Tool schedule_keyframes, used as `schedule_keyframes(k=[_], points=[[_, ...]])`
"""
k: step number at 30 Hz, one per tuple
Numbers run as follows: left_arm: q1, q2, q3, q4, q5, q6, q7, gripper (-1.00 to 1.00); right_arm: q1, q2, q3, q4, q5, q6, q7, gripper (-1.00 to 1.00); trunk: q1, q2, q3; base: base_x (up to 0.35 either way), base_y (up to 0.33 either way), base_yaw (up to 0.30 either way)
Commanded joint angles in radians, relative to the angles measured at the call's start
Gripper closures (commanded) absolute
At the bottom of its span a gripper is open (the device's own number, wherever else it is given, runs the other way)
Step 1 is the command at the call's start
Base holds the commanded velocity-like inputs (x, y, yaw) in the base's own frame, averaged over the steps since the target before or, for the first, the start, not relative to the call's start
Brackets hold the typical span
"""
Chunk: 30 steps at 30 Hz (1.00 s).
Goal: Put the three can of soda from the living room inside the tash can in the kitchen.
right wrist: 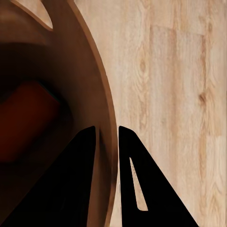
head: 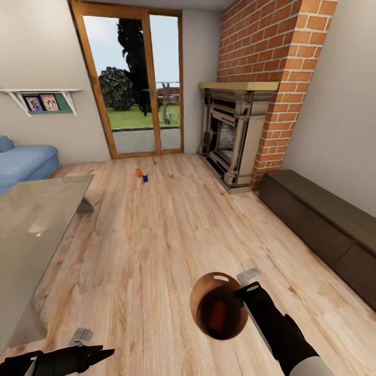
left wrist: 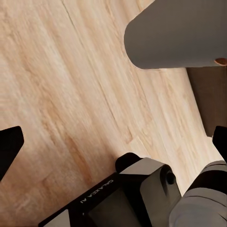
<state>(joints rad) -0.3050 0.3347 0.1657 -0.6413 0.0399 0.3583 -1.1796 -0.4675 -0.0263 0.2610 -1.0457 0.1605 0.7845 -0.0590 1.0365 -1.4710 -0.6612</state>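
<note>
1. Carry the tash can by its rim; right pincer clamped narrow on the bin wall, one finger inside, one outside. Keep that grip firm — a thin rim can slip or let the bin swing.
2. Note the contents: an orange-red can already lying in the bin's dark interior. Hold the bin upright so nothing rolls out.
3. Locate the remaining targets: an orange can and a blue can, just beside each other on the floor, near the glass doors and well apart from the bin.
4. Left pincer spread wide, holding nothing, low over the floor — free for the next pickup.
5. Drive straight ahead toward the two cans, passing between the glass table and the fireplace; avoid clipping the table's near corner with the left arm.
6. Stop short of the cans, likely with the bin set down beside them, then reach down with the free pincer.
</note>
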Motion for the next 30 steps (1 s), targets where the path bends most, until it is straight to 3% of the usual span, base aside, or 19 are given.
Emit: schedule_keyframes(k=[1, 10, 30], points=[[0.000, 0.000, 0.000, 0.000, 0.000, 0.000, 0.000, -1.00, 0.000, 0.000, 0.000, 0.000, -0.009, -0.001, 0.005, 1.00, 0.000, 0.000, 0.000, 0.348, 0.000, 0.218], [0.000, 0.000, 0.000, 0.000, 0.000, -0.001, 0.000, -1.00, 0.000, 0.000, 0.000, 0.000, -0.009, -0.001, 0.005, 1.00, 0.000, 0.000, 0.000, 0.348, 0.000, 0.197], [0.000, 0.000, 0.000, 0.000, 0.000, 0.000, 0.000, -1.00, 0.000, 0.000, 0.000, -0.001, -0.009, -0.001, 0.005, 1.00, 0.000, 0.000, 0.000, 0.348, 0.000, 0.009]])
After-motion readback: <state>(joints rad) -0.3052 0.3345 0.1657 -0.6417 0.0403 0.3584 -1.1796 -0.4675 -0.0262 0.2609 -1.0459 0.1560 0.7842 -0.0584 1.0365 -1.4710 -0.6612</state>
